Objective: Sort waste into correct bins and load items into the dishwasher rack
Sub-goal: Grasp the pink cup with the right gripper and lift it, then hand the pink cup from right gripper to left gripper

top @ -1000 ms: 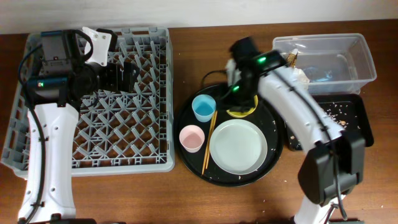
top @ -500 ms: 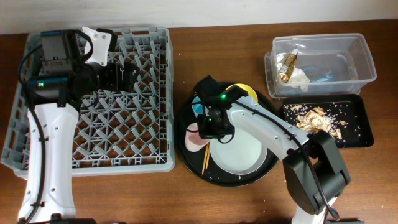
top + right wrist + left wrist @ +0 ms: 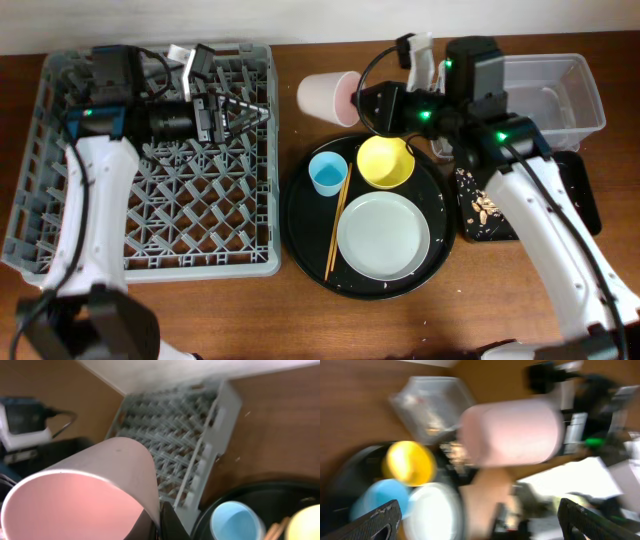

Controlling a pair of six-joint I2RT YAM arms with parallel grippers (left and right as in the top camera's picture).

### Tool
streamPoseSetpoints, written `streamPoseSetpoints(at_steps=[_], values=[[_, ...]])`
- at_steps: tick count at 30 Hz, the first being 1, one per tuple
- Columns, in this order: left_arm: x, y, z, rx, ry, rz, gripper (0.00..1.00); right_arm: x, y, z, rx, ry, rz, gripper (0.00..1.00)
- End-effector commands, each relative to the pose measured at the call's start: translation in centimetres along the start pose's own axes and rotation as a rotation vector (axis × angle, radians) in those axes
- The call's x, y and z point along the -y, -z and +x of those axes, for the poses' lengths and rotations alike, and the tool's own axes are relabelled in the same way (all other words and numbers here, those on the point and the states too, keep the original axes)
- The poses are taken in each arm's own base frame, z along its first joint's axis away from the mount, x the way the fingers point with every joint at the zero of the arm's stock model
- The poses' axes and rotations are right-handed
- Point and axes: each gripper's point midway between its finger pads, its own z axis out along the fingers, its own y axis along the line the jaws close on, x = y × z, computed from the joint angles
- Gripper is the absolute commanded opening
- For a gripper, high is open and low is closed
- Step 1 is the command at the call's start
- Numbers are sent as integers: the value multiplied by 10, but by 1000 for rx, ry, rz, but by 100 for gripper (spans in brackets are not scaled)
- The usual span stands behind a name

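Pink cup (image 3: 328,97) clamped in right jaws beside rack (image 3: 274,150) edge, left jaws apart

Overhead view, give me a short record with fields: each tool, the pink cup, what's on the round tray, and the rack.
left tool: open, over the dishwasher rack
right tool: shut on the pink cup
pink cup: on its side in the air, between the dishwasher rack and the round black tray
on round black tray: blue cup, yellow bowl, white plate, chopsticks
dishwasher rack: no dishes visible in it
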Motion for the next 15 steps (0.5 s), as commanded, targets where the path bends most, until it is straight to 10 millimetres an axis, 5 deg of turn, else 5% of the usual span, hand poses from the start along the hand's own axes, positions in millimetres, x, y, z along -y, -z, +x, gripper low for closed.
streamPoseSetpoints(at_steps=[1, 15], values=[[11, -5, -1, -7, 181, 338, 99, -27, -22, 26, -173, 18, -332, 4], [7, -13, 4, -31, 244, 346, 99, -43, -82, 38, -210, 71, -536, 4]])
